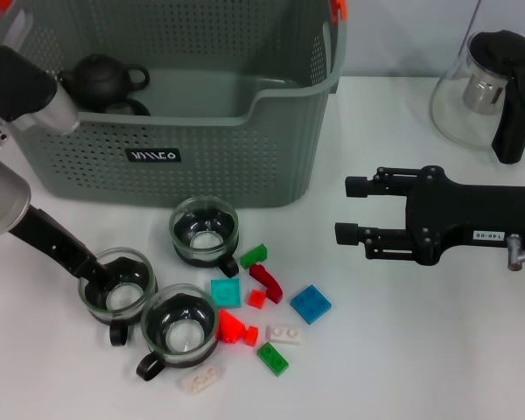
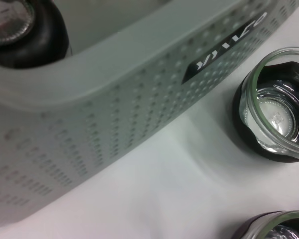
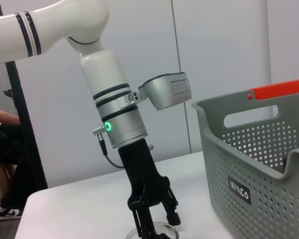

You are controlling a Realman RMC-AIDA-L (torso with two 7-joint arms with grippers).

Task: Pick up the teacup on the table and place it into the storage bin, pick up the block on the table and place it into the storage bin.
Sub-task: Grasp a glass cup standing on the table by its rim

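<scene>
Straddling the rim of the leftmost teacup (image 1: 118,289), the left gripper (image 1: 101,278) has one finger inside it, just before the bin (image 1: 184,149). Blocks (image 1: 262,302) lie nearby. The right gripper (image 1: 354,210) hovers open, empty.

Three glass teacups (image 1: 205,229), scattered blocks (image 1: 310,303) — before grey-green storage bin (image 1: 245,166) (perforated)

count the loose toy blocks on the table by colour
red plastic blocks: 4
green plastic blocks: 2
white plastic blocks: 2
teal square block: 1
blue square block: 1
total: 10
</scene>
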